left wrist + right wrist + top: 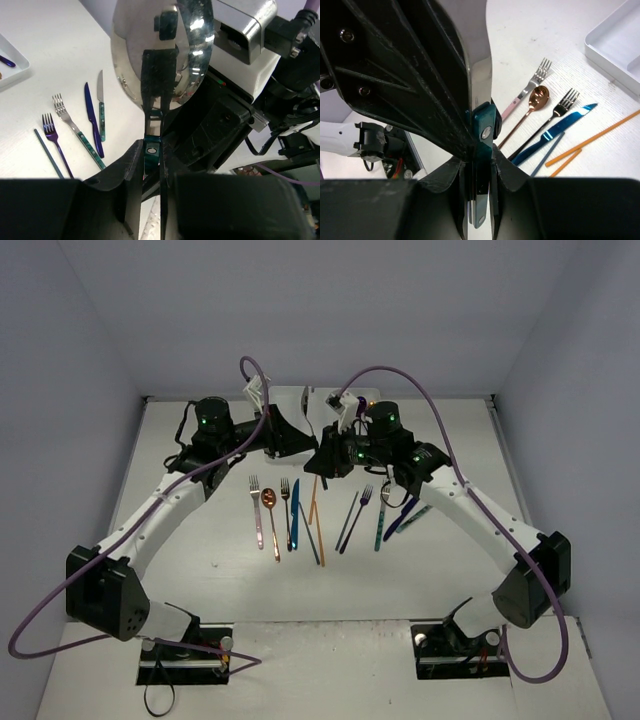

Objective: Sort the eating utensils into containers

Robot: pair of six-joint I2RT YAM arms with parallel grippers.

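teal-handled silver spoon (195, 60) up off the tabletop (200, 550), near the white tray (620, 35). left jaws clamped on its handle; right jaws closed on the same handle. other utensils (295, 510) in a row below.

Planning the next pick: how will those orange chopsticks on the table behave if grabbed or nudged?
The orange chopsticks look straight and very slim, so probably stiff and light. Lying flat on the table, they may be hard to pinch. A sideways nudge would likely slide or roll them.

Most of tray (615, 40), spoon (130, 60) bowl's top, past frame edges.
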